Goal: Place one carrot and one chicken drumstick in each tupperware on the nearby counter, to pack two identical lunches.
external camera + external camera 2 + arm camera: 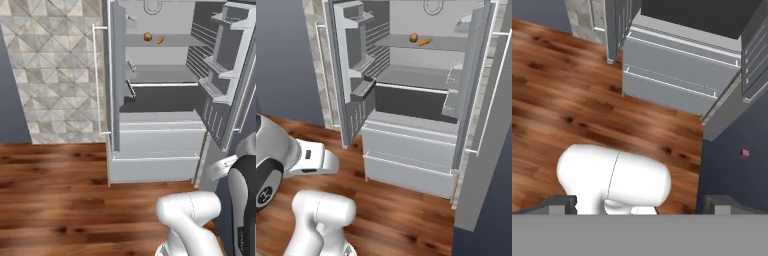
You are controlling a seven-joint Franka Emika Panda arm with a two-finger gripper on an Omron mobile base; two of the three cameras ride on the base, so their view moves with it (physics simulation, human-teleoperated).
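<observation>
A brown chicken drumstick (147, 36) and an orange carrot (160, 40) lie side by side on an upper shelf of the open fridge. From the right base view, the drumstick (413, 37) sits left of the carrot (424, 42). My gripper (642, 204) is open, its two dark fingertips (562, 202) spread wide with nothing between them. It hangs high over the wooden floor, well short of the fridge. The tupperware and the counter are out of view.
The grey fridge (160, 100) stands open, with its doors (351, 65) swung out to both sides and two closed drawers (672, 75) at the bottom. A tiled wall (50, 70) lies to its left. Wooden floor (60, 200) stretches in front.
</observation>
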